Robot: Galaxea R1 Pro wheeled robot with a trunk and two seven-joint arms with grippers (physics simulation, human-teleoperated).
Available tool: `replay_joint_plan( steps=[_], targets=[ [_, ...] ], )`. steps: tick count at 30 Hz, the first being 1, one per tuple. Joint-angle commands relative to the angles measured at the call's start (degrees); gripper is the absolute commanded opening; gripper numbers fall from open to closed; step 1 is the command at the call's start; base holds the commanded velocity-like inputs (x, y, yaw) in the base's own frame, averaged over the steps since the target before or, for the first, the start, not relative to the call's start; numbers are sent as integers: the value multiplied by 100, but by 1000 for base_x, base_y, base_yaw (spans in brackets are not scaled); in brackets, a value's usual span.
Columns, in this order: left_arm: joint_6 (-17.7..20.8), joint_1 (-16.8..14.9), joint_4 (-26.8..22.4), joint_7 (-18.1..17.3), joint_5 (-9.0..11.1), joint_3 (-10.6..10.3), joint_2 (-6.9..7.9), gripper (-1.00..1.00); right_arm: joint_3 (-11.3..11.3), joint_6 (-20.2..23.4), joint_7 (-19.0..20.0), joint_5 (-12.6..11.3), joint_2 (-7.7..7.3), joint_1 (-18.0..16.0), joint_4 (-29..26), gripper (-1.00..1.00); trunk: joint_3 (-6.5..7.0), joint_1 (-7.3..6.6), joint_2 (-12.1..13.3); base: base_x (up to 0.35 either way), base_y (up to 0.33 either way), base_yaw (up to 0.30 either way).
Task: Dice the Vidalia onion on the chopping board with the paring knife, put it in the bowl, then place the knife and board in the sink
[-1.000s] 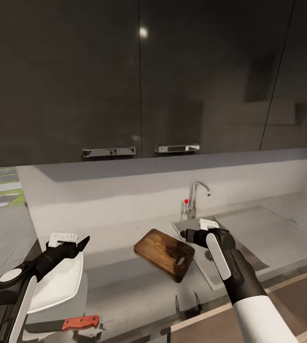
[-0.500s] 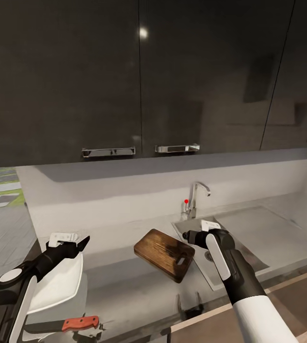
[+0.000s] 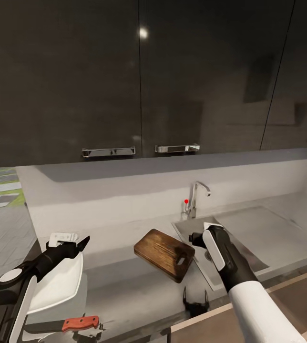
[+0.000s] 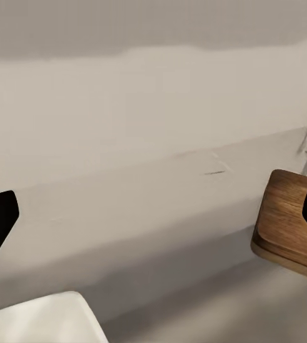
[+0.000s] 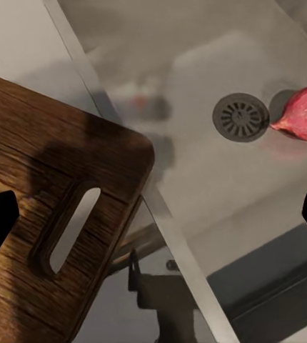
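Observation:
The pinkish-red Vidalia onion (image 5: 300, 114) lies in the sink (image 5: 196, 86) beside the round drain (image 5: 240, 116); in the head view my right arm hides it. My right gripper (image 3: 196, 237) (image 5: 153, 218) hangs open over the sink's left rim (image 3: 184, 233), above the chopping board's slotted end. The dark brown chopping board (image 3: 164, 254) (image 5: 46, 214) (image 4: 293, 221) lies on the countertop (image 3: 125, 286), touching that rim. My left gripper (image 3: 75, 244) (image 4: 155, 221) is open above the white bowl (image 3: 58, 281) (image 4: 46, 321). The paring knife (image 3: 65, 325) lies in front of the bowl.
The chrome faucet (image 3: 196, 195) with its red-tipped lever stands behind the sink. A flat drainboard (image 3: 268, 228) extends to the right. Dark wall cabinets (image 3: 139, 81) with chrome handles hang overhead. The counter's front edge (image 3: 249, 297) runs close to my right arm.
My right wrist has shifted slightly right and turned over the sink's left rim. The left arm, board, bowl and knife have not moved.

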Motion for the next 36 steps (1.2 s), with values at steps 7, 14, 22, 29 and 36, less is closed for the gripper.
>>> replay_joint_plan(
  steps=[7,14,22,29,36],
  targets=[
    [41,-3,-5,-27,9,7,-8,100,1,20,-145,-73,-2,-140,151,100,-3,2,-5,0,0,0],
    [41,-3,-5,-27,9,7,-9,100,-35,32,-515,-137,67,-330,177,100,-3,2,-5,0,0,0],
    [41,-3,-5,-27,9,7,-10,100,-69,33,-1068,-1392,133,-414,182,100,-3,2,-5,0,0,0],
    [41,-3,-5,-27,9,7,-13,100,-64,-6,-2644,-3012,202,-478,182,100,-3,2,-5,0,0,0],
    [41,-3,-5,-27,9,7,-10,100,-68,-19,-2931,-3695,209,-488,175,100,-3,2,-5,0,0,0]
  ],
)
